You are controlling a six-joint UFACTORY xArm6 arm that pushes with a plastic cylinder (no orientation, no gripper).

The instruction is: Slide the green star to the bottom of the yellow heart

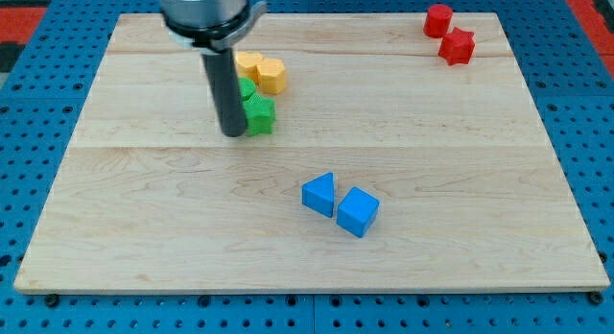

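The green star (259,113) lies on the wooden board in the upper middle-left. A second green block (247,88) sits just above it, partly hidden by the rod. Two yellow blocks lie above these: one (248,63) at the left, partly hidden, which may be the heart, and a hexagon-like one (272,75) at the right. My tip (233,133) rests on the board touching the green star's left side, slightly below it.
A red cylinder (438,20) and a red star (457,47) lie at the view's top right. A blue triangle (319,194) and a blue cube (358,211) lie together below the middle. The board's edge (307,288) borders blue pegboard.
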